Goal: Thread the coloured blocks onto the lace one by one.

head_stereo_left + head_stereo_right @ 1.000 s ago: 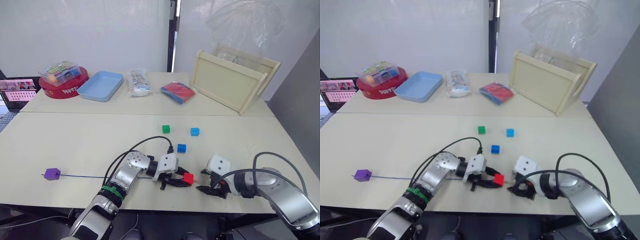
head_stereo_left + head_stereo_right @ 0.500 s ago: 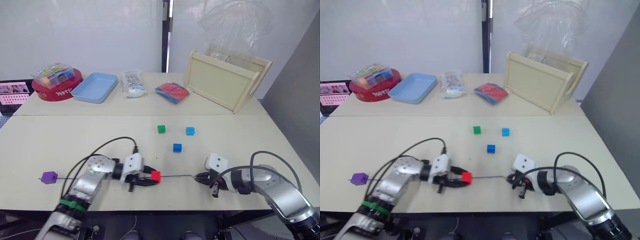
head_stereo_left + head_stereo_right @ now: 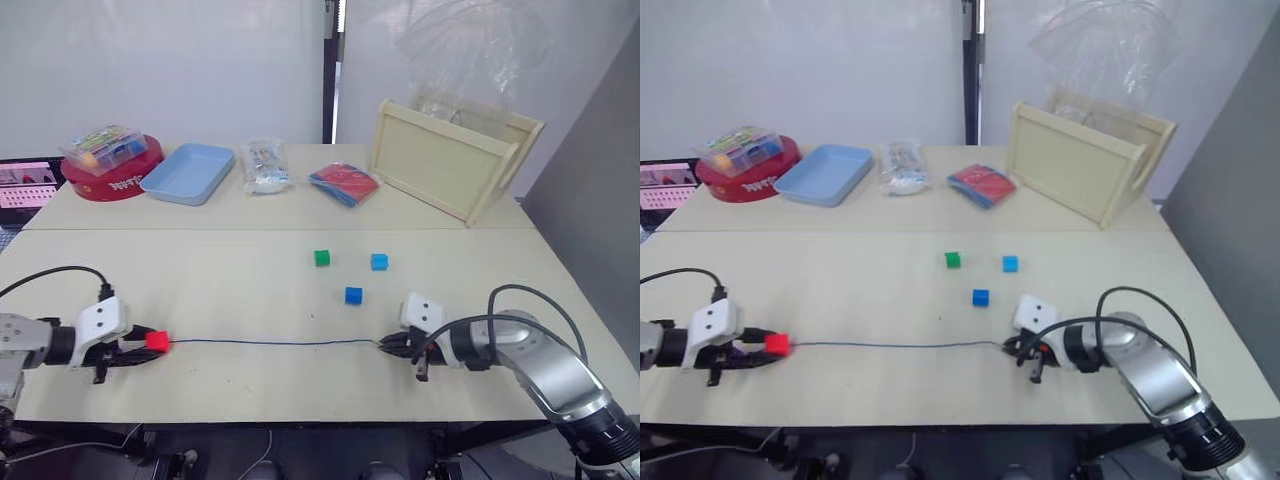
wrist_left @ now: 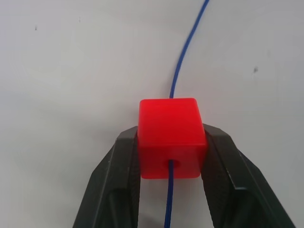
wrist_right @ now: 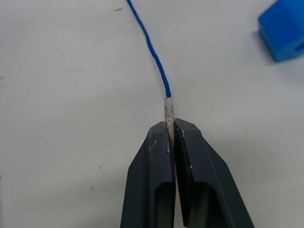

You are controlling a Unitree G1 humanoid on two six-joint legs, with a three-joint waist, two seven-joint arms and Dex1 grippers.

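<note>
Item one, left tool (image 4: 172,156): I am seeing it at the lower left of the left eye view, its two black fingers (image 4: 116,180) closing flat against opposite sides of the red block (image 3: 157,341). The lace (image 3: 270,342) is running through the hole in that block and out of both faces.

Item two, right tool (image 5: 171,137): I am seeing it at the lower right of centre in the head views, fingers pressing together with almost no gap, pinching the pale stiff tip (image 5: 168,111) of the lace. The blue cord is leaving that tip and lying on the desk (image 3: 230,290).

Item three, the lace itself: it is stretching nearly straight across the lower part of the frame, from the red block to the right tool.

Item four, loose blocks, all sitting on the desk at centre frame, apart from one another: green block (image 3: 321,258), light blue block (image 3: 379,261), darker blue block (image 3: 353,295). The darker blue one is lying nearest the right tool, not touching it.

Item five, far edge of the desk, upper part of the frame: clear box of mixed pieces (image 3: 102,144) resting on a red round tin (image 3: 110,180), blue tray (image 3: 194,172), clear packet (image 3: 263,165), red and blue pouch (image 3: 343,184), wooden crate (image 3: 455,160) at upper right.
</note>
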